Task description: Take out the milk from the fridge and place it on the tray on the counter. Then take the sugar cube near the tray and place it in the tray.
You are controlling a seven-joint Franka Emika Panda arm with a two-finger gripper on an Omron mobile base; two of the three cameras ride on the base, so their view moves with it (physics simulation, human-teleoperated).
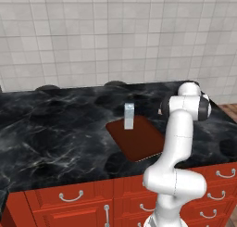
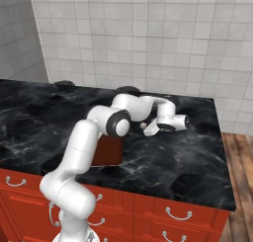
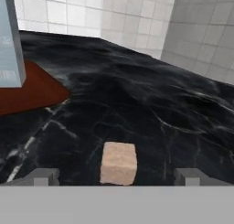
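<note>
Tray (image 1: 139, 139): flat, reddish-brown, lying on the counter (image 1: 55, 129). Contents: the milk (image 1: 129, 116) only, standing upright on the tray's back portion. In the hand view the tray corner (image 3: 32, 93) and the carton's lower part (image 3: 10, 45) sit ahead of the gripper and off to the upper left, well apart from the fingertips.

Gripper (image 3: 118, 176): jaws fully spread, nothing between them in contact. Both grey fingertips (image 3: 43, 176) rise at the lower edge of the hand view with a wide gap. In the right base view the hand (image 2: 170, 122) is low over the counter, lying roughly sideways, past the tray's right end.

Sugar cube (image 3: 119, 162): pale tan, resting on bare counter, centred between the two fingertips and just ahead of them; not touching either finger. It is outside the tray, near it. In the right base view a small pale speck (image 2: 143, 125) at the hand's mouth is probably the same cube; too small to confirm.

Surface: glossy black marble with white veining, above red drawers (image 1: 69, 198) with silver handles. Room: pale tiled wall (image 1: 115, 36) behind the counter; wood floor (image 2: 239, 186) beyond the counter's right end.
</note>
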